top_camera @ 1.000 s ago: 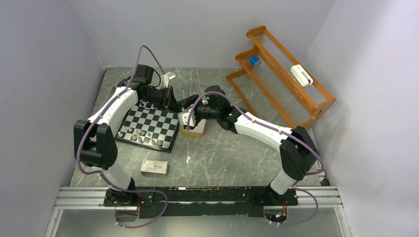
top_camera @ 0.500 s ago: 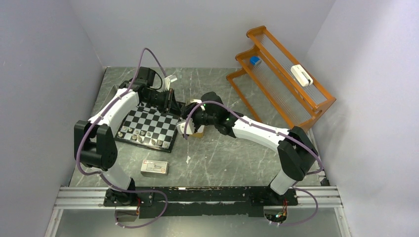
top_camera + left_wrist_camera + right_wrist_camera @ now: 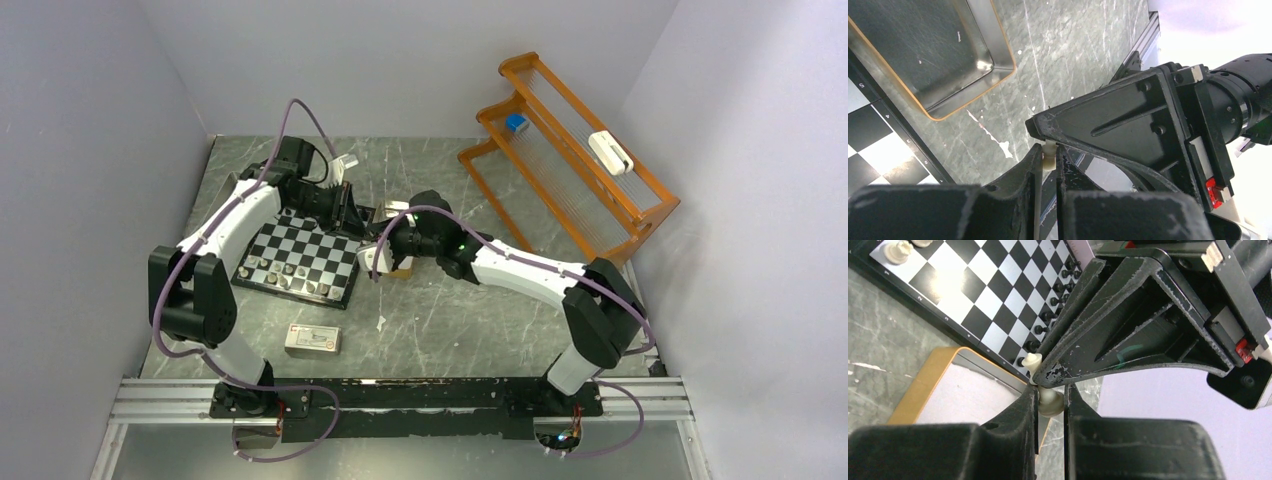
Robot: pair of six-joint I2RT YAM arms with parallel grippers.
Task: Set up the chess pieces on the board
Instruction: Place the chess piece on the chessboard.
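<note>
The board (image 3: 300,255) lies left of centre, with pale chess pieces (image 3: 285,278) along its near rows. In the right wrist view, black pieces (image 3: 1048,316) line its far edge and pale ones (image 3: 897,250) stand at the top left. My left gripper (image 3: 340,205) hovers by the board's far right corner, shut on a small pale piece (image 3: 1049,159). Over the tan box (image 3: 400,270) beside the board's right edge, my right gripper (image 3: 383,255) is shut on a pale piece (image 3: 1049,404) by its round base. The top of the same piece (image 3: 1032,361) shows just past the fingertips.
A tan-rimmed tray (image 3: 973,98) with a grey metal floor lies under the left gripper. A white-and-red carton (image 3: 313,340) sits near the front. A small pale bit (image 3: 382,322) lies on the table. An orange rack (image 3: 570,160) stands at the back right.
The right gripper's jaws have closed on a pale piece and it has shifted slightly left over the tan box. The left gripper has barely moved, still gripping its piece.
</note>
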